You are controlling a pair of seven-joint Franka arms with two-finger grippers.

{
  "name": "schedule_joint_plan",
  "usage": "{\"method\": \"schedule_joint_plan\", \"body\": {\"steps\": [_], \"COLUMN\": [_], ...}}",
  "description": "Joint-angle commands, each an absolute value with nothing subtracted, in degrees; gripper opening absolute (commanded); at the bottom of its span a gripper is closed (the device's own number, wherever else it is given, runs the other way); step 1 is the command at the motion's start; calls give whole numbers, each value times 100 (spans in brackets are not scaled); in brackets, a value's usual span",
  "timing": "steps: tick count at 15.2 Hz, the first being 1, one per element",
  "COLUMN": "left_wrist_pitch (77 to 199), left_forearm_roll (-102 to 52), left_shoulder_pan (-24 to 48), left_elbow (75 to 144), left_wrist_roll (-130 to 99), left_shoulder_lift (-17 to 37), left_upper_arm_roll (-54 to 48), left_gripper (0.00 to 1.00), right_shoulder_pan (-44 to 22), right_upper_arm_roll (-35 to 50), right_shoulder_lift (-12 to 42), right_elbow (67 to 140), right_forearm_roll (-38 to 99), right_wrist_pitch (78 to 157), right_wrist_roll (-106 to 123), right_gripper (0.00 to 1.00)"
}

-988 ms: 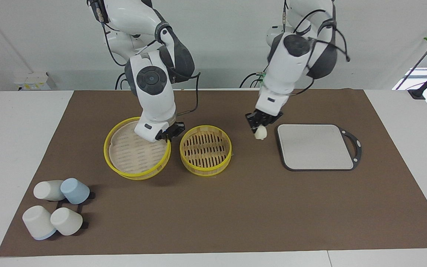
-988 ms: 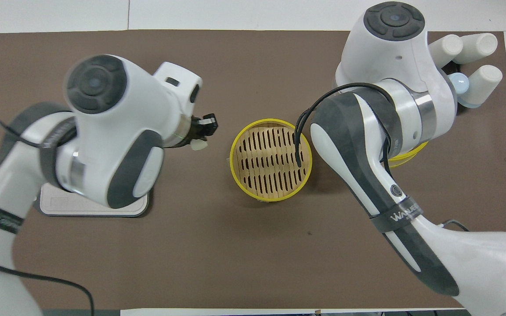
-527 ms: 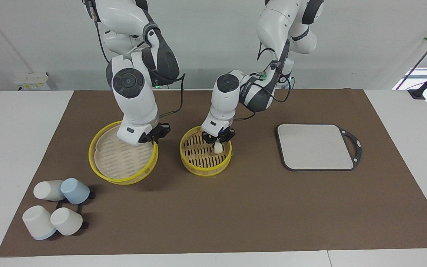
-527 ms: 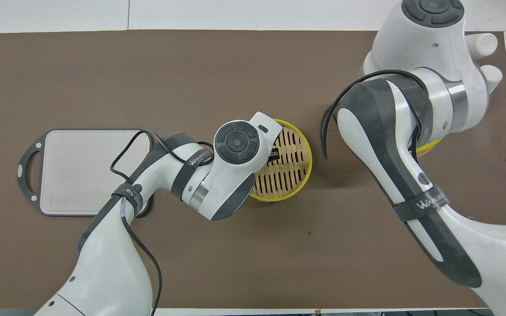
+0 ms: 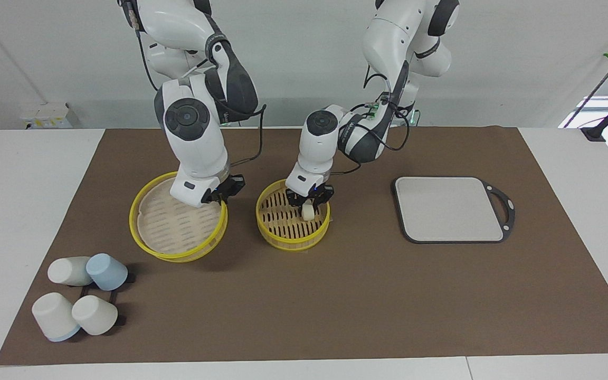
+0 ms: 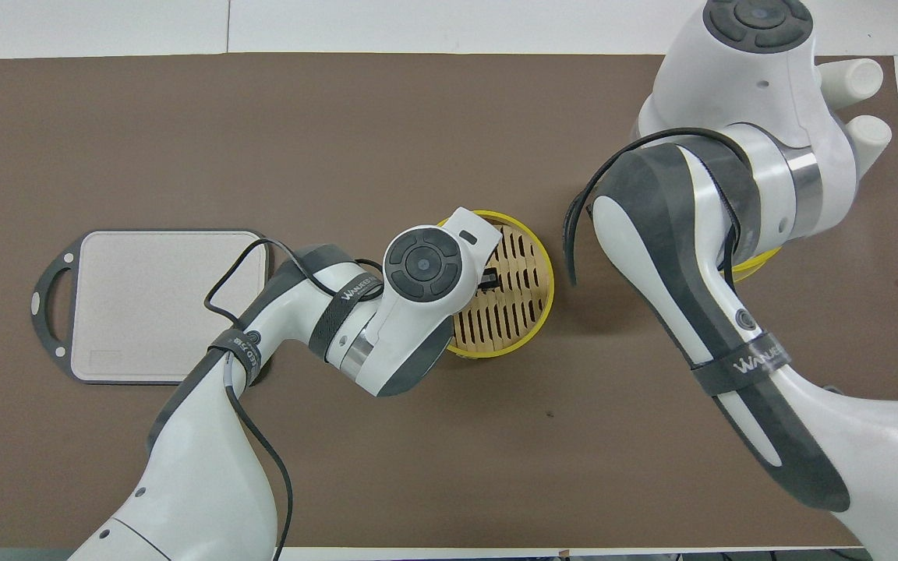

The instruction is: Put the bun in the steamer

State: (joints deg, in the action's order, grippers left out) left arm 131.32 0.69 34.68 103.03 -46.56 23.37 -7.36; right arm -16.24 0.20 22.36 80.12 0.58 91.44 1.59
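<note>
My left gripper (image 5: 309,203) is down inside the steamer (image 5: 293,221), over the part of the slatted base toward the left arm's end of the table. The bun (image 5: 309,211) stands upright on the slats directly under the fingertips. The fingers look parted to either side of the bun's top; I cannot tell whether they touch it or have let go. In the overhead view my left wrist covers the bun, and only a dark bit of the gripper shows over the slats.

My right gripper (image 5: 223,193) is pressed together on the rim of the lid (image 5: 178,224), pinching it at the edge nearest the steamer. The lid hangs tilted, its gripped side raised, beside the steamer toward the right arm's end of the table. Whether its low edge touches the mat (image 5: 335,295) I cannot tell.

The grey board (image 5: 449,208) lies flat on the mat, well apart from the steamer toward the left arm's end. The cups (image 5: 79,295) lie clustered farther from the robots than the steamer, at the right arm's end.
</note>
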Motion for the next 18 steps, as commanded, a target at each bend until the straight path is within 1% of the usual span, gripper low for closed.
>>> {"method": "schedule_joint_plan", "body": {"steps": [1,4,6,8,10,11,13,15,18], "left_wrist_pitch": [12816,11851,11410,10936,10584,10460,10249,10064,9897], "left_forearm_roll": [176,176,176,176,176,176,176,167,167], "left_shoulder_pan": [3437,2832,2218,1375,654,407,-59,-394,-553], "left_elbow": [10441,10415,10397,10389,10362,10362,10354,10336,10292], "left_wrist_roll": [-4790,-4685,-4370,-3477,-2439,-2095,-1436,-777,-519], "left_shoulder_lift": [1883,1163,758,397,194,98,-78,-167,-255], "left_upper_arm_roll": [-642,-642,-642,-642,-642,-633,-633,-624,-615], "left_gripper": [100,100,100,100,100,100,100,100,100], "right_shoulder_pan": [-1626,-1696,-2090,-2520,-3187,-3512,-3900,-3964,-3964], "right_upper_arm_roll": [53,114,114,106,105,105,105,105,105], "right_shoulder_lift": [2048,2057,2057,2074,2179,2301,2478,2435,2303], "right_elbow": [8191,8174,8191,8191,8165,8148,8208,8567,8867], "right_forearm_roll": [44,132,202,316,316,308,282,255,229], "right_wrist_pitch": [9237,9368,9727,10115,10440,10746,11230,11434,11461], "right_wrist_roll": [202,89,-428,-1034,-1903,-2386,-2907,-2953,-2910], "right_gripper": [0,0,0,0,0,0,0,0,0]}}
